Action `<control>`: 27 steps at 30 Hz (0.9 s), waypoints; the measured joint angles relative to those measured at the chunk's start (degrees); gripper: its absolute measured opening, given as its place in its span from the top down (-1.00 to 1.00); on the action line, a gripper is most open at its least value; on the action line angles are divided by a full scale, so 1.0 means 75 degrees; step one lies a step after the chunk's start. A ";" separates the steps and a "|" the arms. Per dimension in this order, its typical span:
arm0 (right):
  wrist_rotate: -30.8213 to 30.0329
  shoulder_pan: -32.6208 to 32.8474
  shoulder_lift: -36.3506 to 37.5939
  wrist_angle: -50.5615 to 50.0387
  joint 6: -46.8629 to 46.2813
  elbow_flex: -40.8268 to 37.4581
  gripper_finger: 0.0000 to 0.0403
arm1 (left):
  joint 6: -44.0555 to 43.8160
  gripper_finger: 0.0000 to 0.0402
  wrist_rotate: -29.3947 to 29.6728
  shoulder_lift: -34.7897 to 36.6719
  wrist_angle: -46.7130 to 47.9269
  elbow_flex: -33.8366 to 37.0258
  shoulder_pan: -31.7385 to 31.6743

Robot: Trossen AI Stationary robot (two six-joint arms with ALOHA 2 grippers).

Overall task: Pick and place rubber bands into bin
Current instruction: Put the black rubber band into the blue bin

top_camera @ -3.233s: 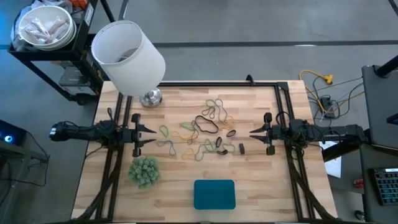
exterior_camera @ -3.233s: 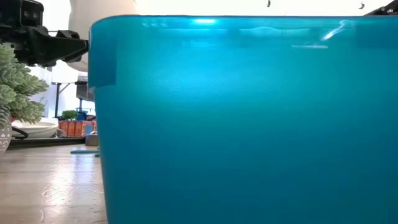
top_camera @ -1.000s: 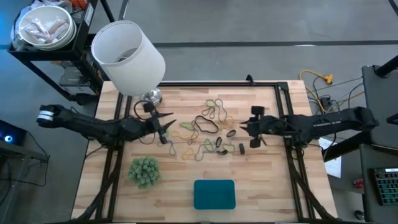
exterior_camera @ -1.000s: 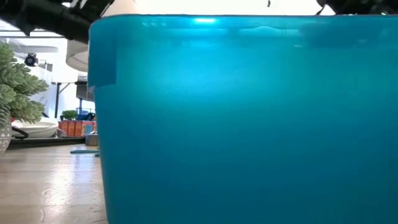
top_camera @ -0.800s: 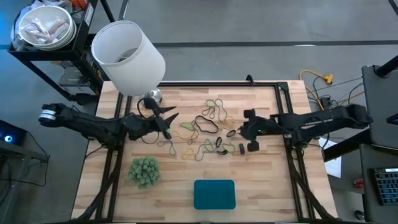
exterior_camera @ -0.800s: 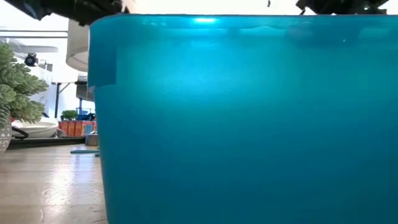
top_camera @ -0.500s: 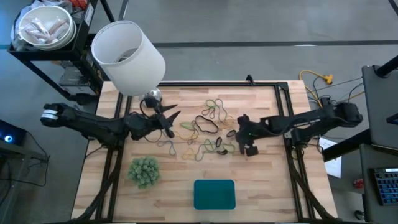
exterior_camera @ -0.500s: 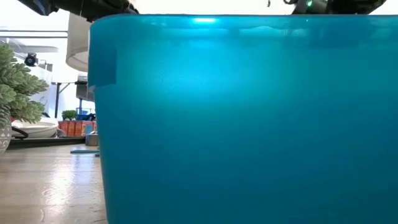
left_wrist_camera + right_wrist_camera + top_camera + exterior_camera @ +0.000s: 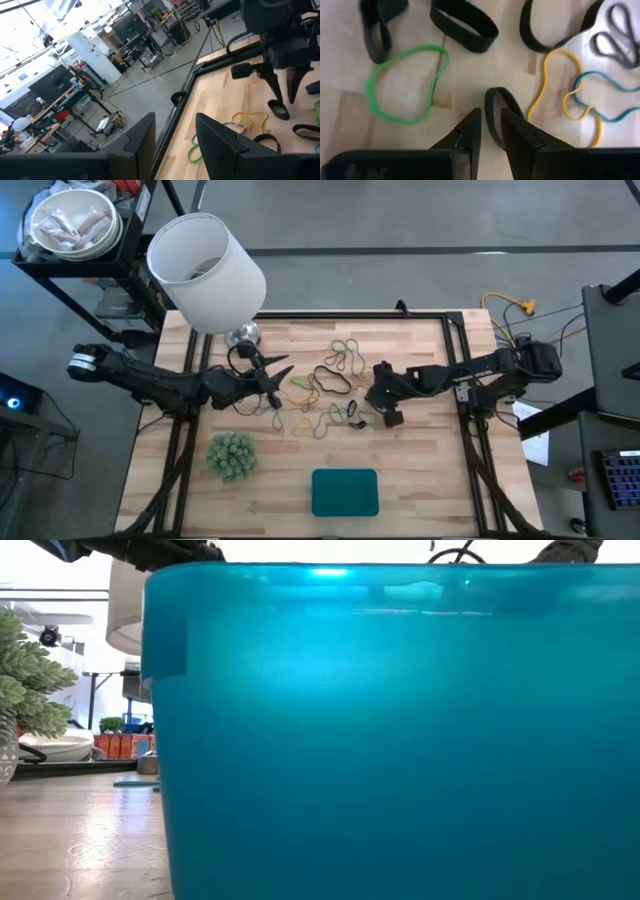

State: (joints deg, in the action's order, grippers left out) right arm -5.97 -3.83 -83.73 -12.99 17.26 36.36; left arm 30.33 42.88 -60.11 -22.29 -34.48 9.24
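The rubber bands (image 9: 327,392) lie scattered flat on the middle of the wooden table, in yellow, green, black and teal. The teal bin (image 9: 345,492) sits near the near edge and fills the low view (image 9: 400,730). My right gripper (image 9: 378,398) is tipped down at the right end of the scatter. In its wrist view the right gripper (image 9: 489,116) is narrowly open, and one side of a small black band (image 9: 496,95) runs between its fingertips. My left gripper (image 9: 276,382) hovers open over the left end of the scatter, fingers only partly apart (image 9: 175,135). My right gripper comes down slanting from the table's right, one fingertip (image 9: 470,122) on either side of the black band's strand (image 9: 488,107), which lies flat on the wood. Whether the fingers touch it I cannot tell.
A lamp with a big white shade on a metal foot (image 9: 242,336) stands at the far left. A potted green plant stands near the left front. Black frame rails (image 9: 455,330) border the table. Bare wood lies around the bin.
My right gripper has moved toward the table's left, tipped downward and come low over the small black band at the right of the scatter. My left gripper has crept slightly toward the right over the bands. The bands and the bin have stayed put.
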 joint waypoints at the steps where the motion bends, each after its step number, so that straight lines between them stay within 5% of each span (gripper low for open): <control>1: 0.0001 -0.0025 -0.0091 0.0015 -0.0070 0.0000 0.66 | 0.0001 0.38 0.0017 0.0022 0.0044 0.0000 0.0027; 17: -0.0027 -0.0121 -0.0433 0.0047 -0.0472 -0.0005 0.67 | 0.0005 0.38 0.0008 0.0043 0.0015 -0.0003 0.0131; 27: -0.0630 -0.0037 -0.0434 -0.0027 -0.0474 -0.0006 0.96 | -0.0004 0.38 0.0002 0.0035 0.0046 0.0022 0.0239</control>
State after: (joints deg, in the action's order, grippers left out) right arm -10.70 -4.10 -86.99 -13.20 13.71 36.32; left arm 30.30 42.89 -59.85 -21.95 -34.32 11.03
